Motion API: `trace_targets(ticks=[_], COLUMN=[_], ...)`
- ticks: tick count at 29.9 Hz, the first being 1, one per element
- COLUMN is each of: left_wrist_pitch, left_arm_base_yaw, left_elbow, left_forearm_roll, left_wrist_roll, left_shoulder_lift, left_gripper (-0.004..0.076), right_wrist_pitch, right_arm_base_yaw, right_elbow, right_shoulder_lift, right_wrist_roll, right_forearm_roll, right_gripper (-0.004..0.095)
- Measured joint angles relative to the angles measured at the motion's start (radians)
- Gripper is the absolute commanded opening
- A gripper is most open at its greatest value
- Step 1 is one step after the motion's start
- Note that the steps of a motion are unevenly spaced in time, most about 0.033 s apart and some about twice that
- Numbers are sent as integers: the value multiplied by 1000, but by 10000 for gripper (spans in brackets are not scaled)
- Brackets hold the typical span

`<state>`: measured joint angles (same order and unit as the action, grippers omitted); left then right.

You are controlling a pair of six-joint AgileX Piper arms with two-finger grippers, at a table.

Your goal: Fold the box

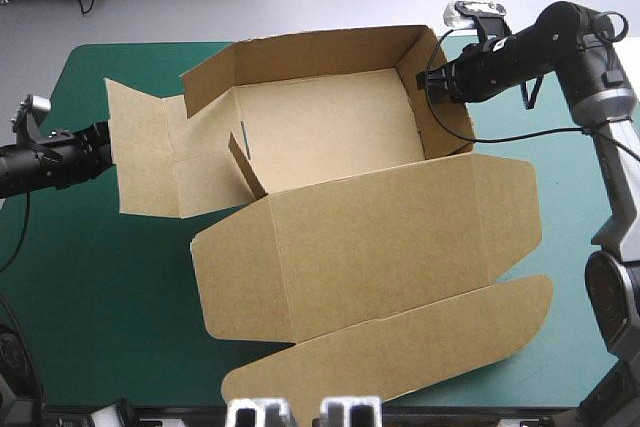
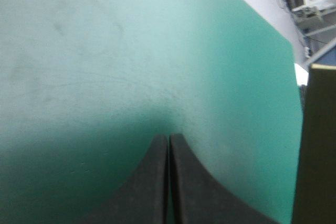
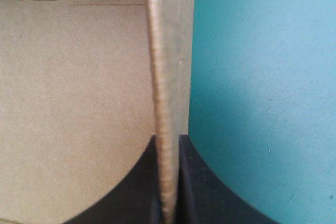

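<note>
Bare teal-green cover [image 1: 90, 277] around the box [image 1: 330, 127], which sits mid-table: 2 walls up (far, right), left panel tilted up, lid lying flat. The right gripper [image 3: 168, 139] clamps the right wall; the left gripper [image 2: 168, 137] is closed, empty, beside the left panel.

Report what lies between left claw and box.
Nothing: only bare teal-green table cover separates the shut black left claw from the brown cardboard box, per left wrist view.
</note>
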<state>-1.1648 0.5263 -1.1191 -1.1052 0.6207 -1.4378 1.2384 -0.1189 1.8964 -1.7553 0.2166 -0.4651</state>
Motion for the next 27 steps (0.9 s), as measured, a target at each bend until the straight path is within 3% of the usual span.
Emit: trace_targets(ticks=[11,27], left_wrist_pitch=[-37,-43], left_arm_base_yaw=[-106,-172], left_elbow=[0,0], left_forearm_roll=[-157,-160], left_wrist_roll=[50,53], left_shoulder_lift=[24,139], left_gripper=[-4,-10], right_wrist_pitch=[-12,-204], right_arm_base_yaw=[-36,-123], right_elbow=[7,7], right_shoulder_lift=[17,17], right_wrist_roll=[-18,-22], right_forearm_roll=[9,30], right_gripper=[-14,-14])
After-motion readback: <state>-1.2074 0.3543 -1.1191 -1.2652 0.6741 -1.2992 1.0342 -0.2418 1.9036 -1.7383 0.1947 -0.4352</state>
